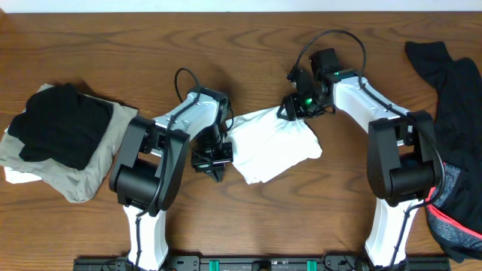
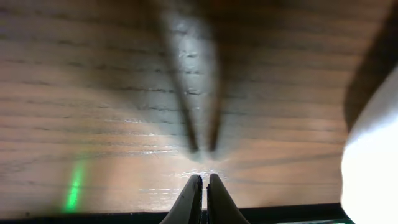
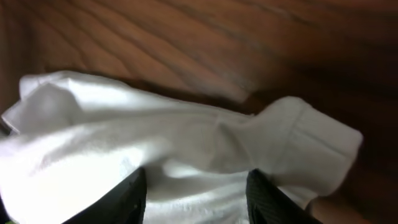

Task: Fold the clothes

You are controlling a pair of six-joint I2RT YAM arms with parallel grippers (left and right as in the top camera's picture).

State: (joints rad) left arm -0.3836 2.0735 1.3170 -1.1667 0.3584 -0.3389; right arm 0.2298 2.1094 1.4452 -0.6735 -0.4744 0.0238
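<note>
**Folding partly complete: white T-shirt point(image 1: 271, 147) lies bundled at the centre of the table point(image 1: 241, 45), between the two arms.**

Overhead: the shirt is a compact fold. The left gripper point(image 1: 213, 162) stands just beside its left edge and the right gripper point(image 1: 295, 111) is over its upper corner. At far left a black garment point(image 1: 56, 124) is stacked on a beige garment point(image 1: 94, 177), apparently finished. At far right the black, red-trimmed garment point(image 1: 456, 150) sprawls unfolded, apparently still to do. Left wrist: fingers together, holding nothing, above bare wood, with the shirt at the right margin. Right wrist: fingers point(image 3: 134, 199) apart, straddling white cloth, apparently not clamped.
</note>
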